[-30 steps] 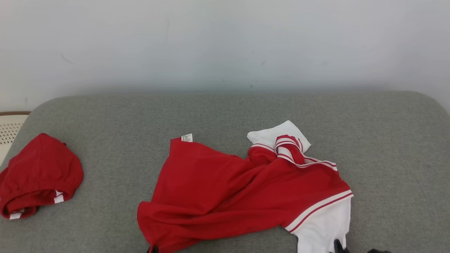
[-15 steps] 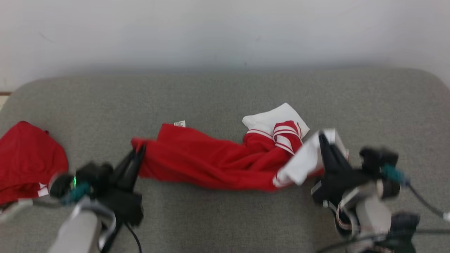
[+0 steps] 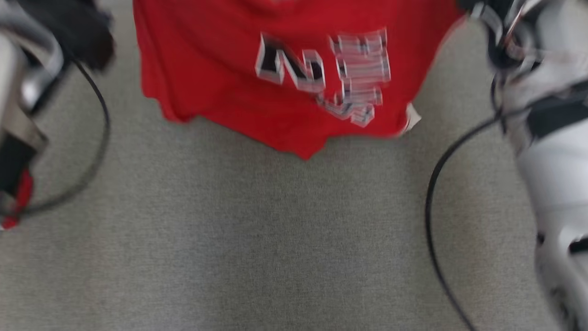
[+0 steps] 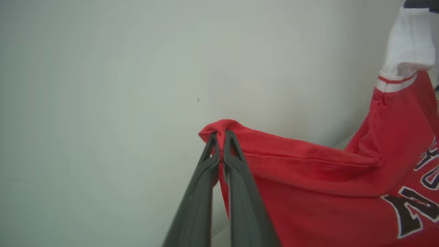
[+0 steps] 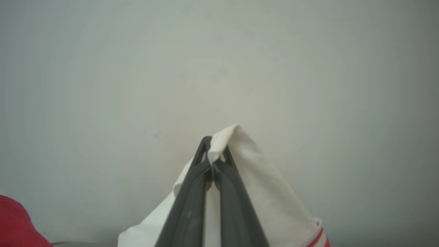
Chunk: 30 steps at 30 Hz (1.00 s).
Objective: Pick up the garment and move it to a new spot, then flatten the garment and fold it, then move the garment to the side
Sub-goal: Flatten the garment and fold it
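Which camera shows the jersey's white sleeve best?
Right wrist view: the white sleeve sits close, sharp, pinched in the right gripper's fingers. Left wrist view catches it small at top right; head view gives a blurred red jersey body.

A grey fabric surface (image 3: 275, 239) spread beneath my head view, from nine o'clock through six to three. At nine o'clock sat a blurred red patch (image 3: 19, 195), too smeared to identify. A plain pale wall (image 4: 103, 85) faced both my wrist views.
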Tool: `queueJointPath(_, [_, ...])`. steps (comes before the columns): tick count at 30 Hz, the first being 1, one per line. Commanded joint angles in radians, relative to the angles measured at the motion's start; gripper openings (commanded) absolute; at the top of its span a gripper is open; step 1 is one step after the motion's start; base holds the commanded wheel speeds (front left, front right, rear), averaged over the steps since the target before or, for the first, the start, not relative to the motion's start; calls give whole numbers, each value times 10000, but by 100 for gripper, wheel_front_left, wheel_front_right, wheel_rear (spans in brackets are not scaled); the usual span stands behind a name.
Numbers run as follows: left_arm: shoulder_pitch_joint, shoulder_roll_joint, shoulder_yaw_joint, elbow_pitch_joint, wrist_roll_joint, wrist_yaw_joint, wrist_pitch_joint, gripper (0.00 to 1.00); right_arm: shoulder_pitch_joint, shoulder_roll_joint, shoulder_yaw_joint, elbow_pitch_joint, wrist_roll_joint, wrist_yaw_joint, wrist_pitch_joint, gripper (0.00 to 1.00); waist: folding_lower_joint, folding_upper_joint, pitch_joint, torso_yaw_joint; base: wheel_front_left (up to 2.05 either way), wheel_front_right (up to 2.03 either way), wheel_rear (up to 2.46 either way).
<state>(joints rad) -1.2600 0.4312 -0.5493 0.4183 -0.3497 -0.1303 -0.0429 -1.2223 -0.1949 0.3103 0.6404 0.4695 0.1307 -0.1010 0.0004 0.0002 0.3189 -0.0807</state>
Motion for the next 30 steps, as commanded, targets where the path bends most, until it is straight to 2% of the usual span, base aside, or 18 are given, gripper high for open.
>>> queueJointPath(1, [-846, 230, -230, 345, -333, 13, 166, 0, -861, -31, 111, 362, 260, 3, 31, 0, -4, -2, 1337, -206, 0, 0, 0])
queueJointPath(2, [-1910, 339, -410, 663, -577, 13, 246, 0, -1882, -42, 231, 754, 451, 3, 161, 0, -4, -2, 1681, -264, 0, 0, 0])
queueJointPath(3, [-1910, 339, -410, 663, -577, 13, 246, 0, -1882, -42, 231, 754, 451, 3, 161, 0, -4, -2, 1681, -264, 0, 0, 0])
queueJointPath(10, [-4581, 486, -709, 2083, -1054, 13, 236, 0, -4599, 76, 59, 2529, 1202, 2, 284, 0, -4, -2, 2209, -452, 0, 0, 0])
queueJointPath(18, [-7173, 65, -1302, 3214, -1484, 12, 18, 0, -7215, -229, 29, 4377, 482, 3, -361, 0, -4, -2, 2338, -370, 0, 0, 0])
queueJointPath(24, [-8243, -449, -1652, 3855, -1804, 12, -663, 0, -8375, -321, 207, 5061, -188, 3, -1151, 0, -4, -2, 2566, -211, 0, 0, 0])
queueJointPath(30, [-8346, -364, -2290, 4248, -2125, 12, -1162, 0, -8817, -357, 288, 4920, -187, 3, -1558, 0, -4, -2, 3127, -277, 0, 0, 0])
